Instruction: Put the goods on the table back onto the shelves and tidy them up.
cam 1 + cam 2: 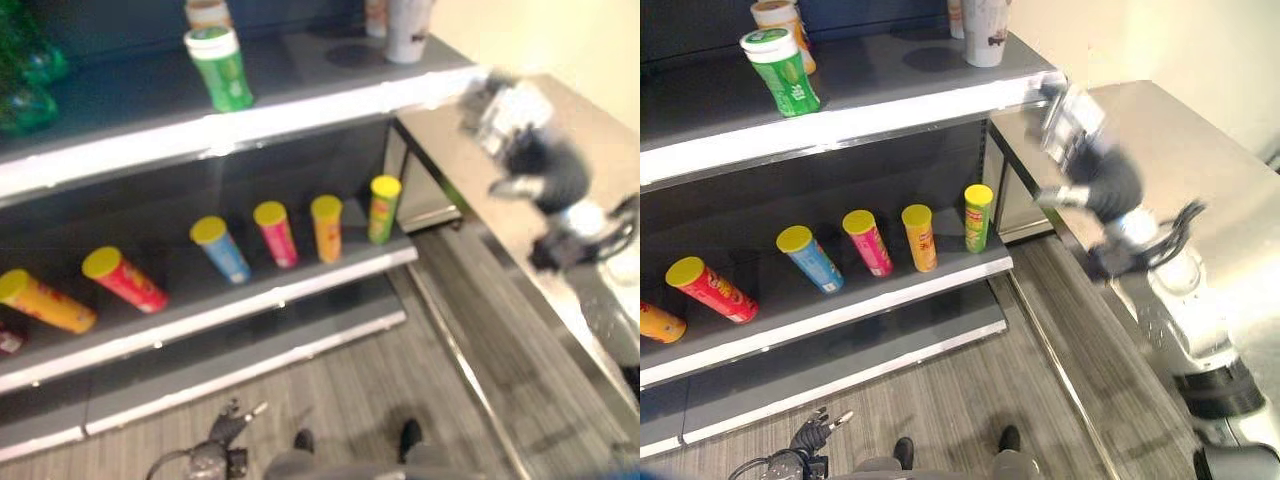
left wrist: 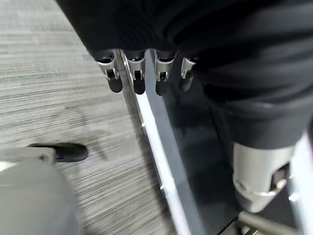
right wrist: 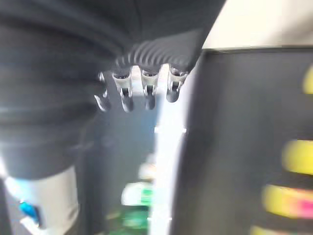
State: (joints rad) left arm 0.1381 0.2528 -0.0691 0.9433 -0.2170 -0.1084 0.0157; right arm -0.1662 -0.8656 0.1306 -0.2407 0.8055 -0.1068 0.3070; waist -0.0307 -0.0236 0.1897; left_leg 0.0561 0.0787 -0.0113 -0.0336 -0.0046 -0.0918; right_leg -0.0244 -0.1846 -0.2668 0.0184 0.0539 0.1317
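The right hand [image 1: 1072,125] is raised over the steel table [image 1: 1200,150] beside the shelves [image 1: 840,125], fingers relaxed and holding nothing. The left hand [image 1: 812,432] hangs low near the floor, fingers [image 2: 136,73] loosely extended and empty. On the middle shelf a row of yellow-lidded tubes stands upright: red [image 1: 710,287], blue [image 1: 810,258], pink [image 1: 868,241], orange [image 1: 920,236] and green [image 1: 978,215]. A green can [image 1: 783,70] and a white cup [image 1: 983,30] stand on the top shelf.

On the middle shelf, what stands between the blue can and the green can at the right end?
In the right eye view, a pink can and an orange can stand between the blue can and the green can.
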